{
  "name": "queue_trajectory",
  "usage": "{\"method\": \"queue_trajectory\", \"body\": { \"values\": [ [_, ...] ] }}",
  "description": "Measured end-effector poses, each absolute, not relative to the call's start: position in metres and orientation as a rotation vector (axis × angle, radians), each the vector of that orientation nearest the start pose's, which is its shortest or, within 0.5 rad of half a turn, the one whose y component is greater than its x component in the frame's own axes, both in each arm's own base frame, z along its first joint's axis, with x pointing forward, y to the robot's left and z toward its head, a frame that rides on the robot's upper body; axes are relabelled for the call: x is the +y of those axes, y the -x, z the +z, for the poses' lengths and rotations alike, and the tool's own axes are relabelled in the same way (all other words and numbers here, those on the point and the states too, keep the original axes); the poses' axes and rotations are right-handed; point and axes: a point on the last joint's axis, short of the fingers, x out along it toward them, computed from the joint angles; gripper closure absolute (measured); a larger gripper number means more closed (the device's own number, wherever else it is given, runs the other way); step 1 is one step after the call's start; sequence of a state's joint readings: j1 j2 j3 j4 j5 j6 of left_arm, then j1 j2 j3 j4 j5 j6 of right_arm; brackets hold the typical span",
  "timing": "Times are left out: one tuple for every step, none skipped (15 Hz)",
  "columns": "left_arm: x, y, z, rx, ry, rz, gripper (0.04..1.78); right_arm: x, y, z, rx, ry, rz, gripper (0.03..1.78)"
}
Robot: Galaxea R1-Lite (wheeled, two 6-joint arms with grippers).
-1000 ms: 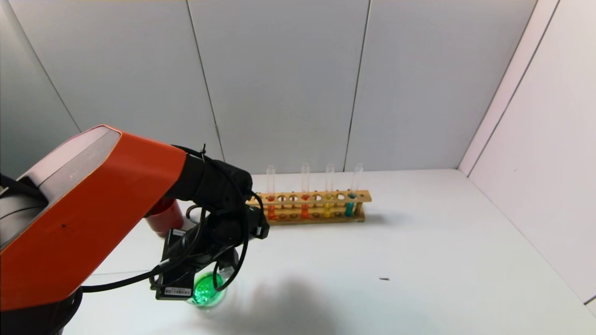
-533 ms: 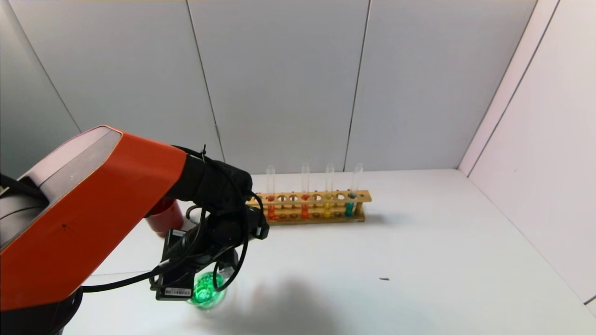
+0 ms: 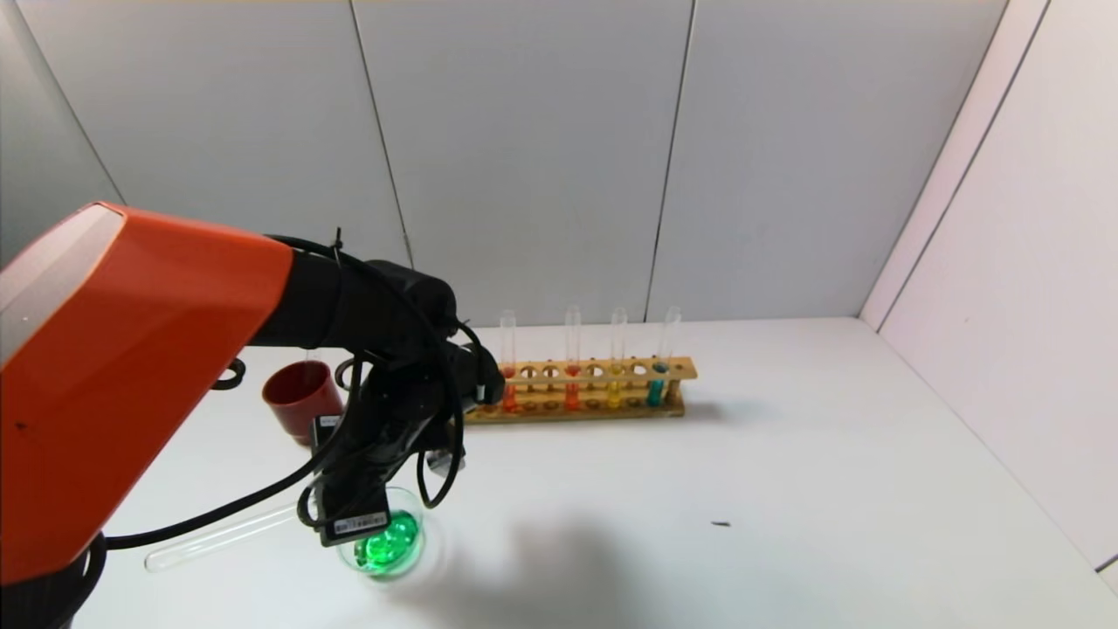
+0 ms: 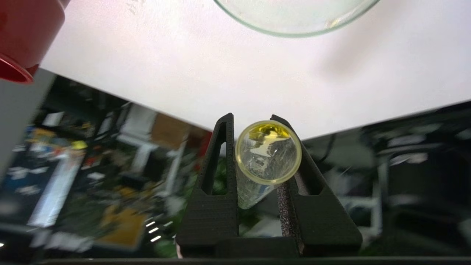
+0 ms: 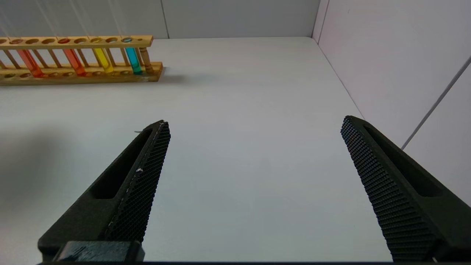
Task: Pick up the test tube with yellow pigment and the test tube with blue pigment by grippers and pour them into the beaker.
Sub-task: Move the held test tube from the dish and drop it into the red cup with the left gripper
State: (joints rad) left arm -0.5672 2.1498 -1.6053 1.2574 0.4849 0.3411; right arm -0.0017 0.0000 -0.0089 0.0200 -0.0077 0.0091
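Observation:
My left gripper (image 4: 251,118) is shut on the test tube with yellow pigment (image 4: 268,152), which is almost empty, with only a yellow smear inside. In the head view that tube (image 3: 218,533) lies nearly level and sticks out to the left of the gripper (image 3: 362,502). The gripper hangs over the rim of the beaker (image 3: 390,545), which holds bright green liquid. The test tube with blue pigment is in the rack. My right gripper (image 5: 254,122) is open over bare table, away from the work.
A wooden rack (image 3: 583,389) at the back holds two orange-red tubes, a yellow one (image 3: 615,384) and a teal one (image 3: 656,383). A dark red cup (image 3: 301,400) stands behind the beaker. Walls close off the back and right side. The table's near edge lies just behind the left gripper.
The left arm has risen and swung, and the gripper has turned over the beaker. The held tube now shows sticking out to the left. The red cup is uncovered.

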Motion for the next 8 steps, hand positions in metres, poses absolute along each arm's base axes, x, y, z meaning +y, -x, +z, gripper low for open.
{"method": "queue_trajectory", "body": {
  "values": [
    [-0.167, -0.285, 0.137, 1.544, -1.064, -0.315, 1.48, 0.0, 0.023, 0.076, 0.011, -0.009, -0.009, 0.11],
    [-0.164, -0.286, 0.146, 1.507, -0.978, -0.296, 1.48, 0.0, 0.024, 0.076, 0.011, -0.009, -0.01, 0.11],
    [-0.16, -0.285, 0.157, 1.46, -0.922, -0.278, 1.48, 0.0, 0.024, 0.076, 0.011, -0.009, -0.01, 0.11],
    [-0.155, -0.284, 0.166, 1.417, -0.88, -0.266, 1.48, 0.0, 0.024, 0.076, 0.011, -0.009, -0.009, 0.11],
    [-0.149, -0.283, 0.177, 1.365, -0.831, -0.257, 1.48, 0.0, 0.024, 0.076, 0.011, -0.009, -0.009, 0.11],
    [-0.142, -0.282, 0.189, 1.302, -0.775, -0.242, 1.48, 0.0, 0.024, 0.076, 0.011, -0.009, -0.009, 0.11],
    [-0.137, -0.281, 0.199, 1.242, -0.728, -0.224, 1.48, 0.0, 0.024, 0.076, 0.01, -0.009, -0.009, 0.11],
    [-0.132, -0.28, 0.208, 1.184, -0.678, -0.202, 1.48, 0.0, 0.024, 0.076, 0.011, -0.009, -0.009, 0.11]
  ]
}}
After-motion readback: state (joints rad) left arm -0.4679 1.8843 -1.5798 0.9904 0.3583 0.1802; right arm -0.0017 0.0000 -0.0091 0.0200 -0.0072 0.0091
